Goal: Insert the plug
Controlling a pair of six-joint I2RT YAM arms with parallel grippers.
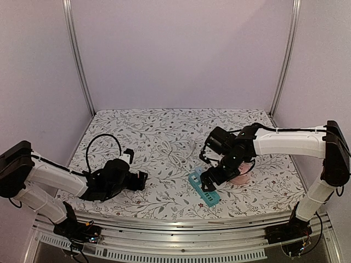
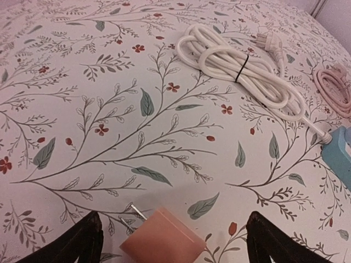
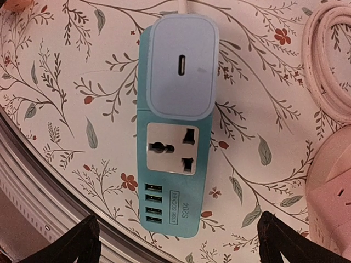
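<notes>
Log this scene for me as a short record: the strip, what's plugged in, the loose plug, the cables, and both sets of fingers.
strip: teal, four USB ports at the near end
charger: pale, seated in the strip's far outlet
socket: free, next to the charger
pink plug: lying loose, a prong showing, not gripped
white cable: coiled, tied with a black band
pink cable: coiled beyond the strip
left fingers: open, flanking the pink plug
right fingers: open, over the strip
</notes>
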